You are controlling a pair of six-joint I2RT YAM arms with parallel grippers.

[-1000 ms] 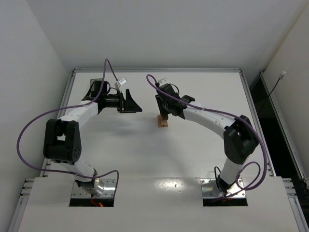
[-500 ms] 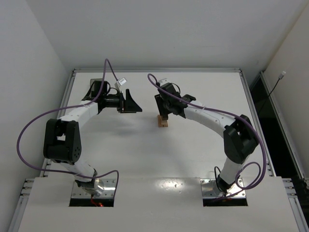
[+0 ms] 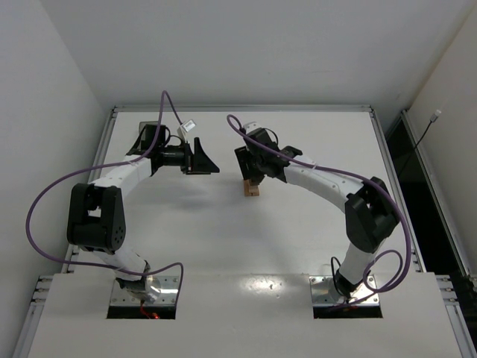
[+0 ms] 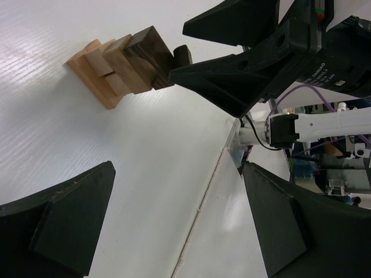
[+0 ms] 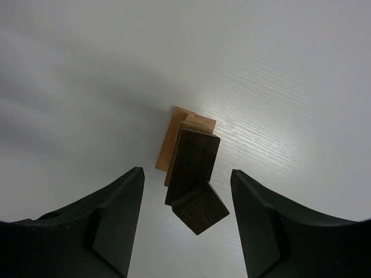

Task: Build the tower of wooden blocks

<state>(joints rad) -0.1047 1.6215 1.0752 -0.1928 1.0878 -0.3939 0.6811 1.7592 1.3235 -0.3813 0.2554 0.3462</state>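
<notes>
Release step, I'd say: right gripper (image 5: 184,174) jaws parted either side of the dark top block (image 5: 193,165) on the tower (image 3: 253,188), mid-bench (image 3: 223,239). Left gripper (image 3: 210,165) jaws wide, empty. Next probably needs 1 straight lift, no nudging.

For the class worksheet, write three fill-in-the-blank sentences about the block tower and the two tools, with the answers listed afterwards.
1. The topmost block of the tower is dark ____.
2. The right tool hangs over the tower with its jaws ____.
3. The left tool, off to one side, holds ____.
Missing words: brown; open; nothing.
</notes>
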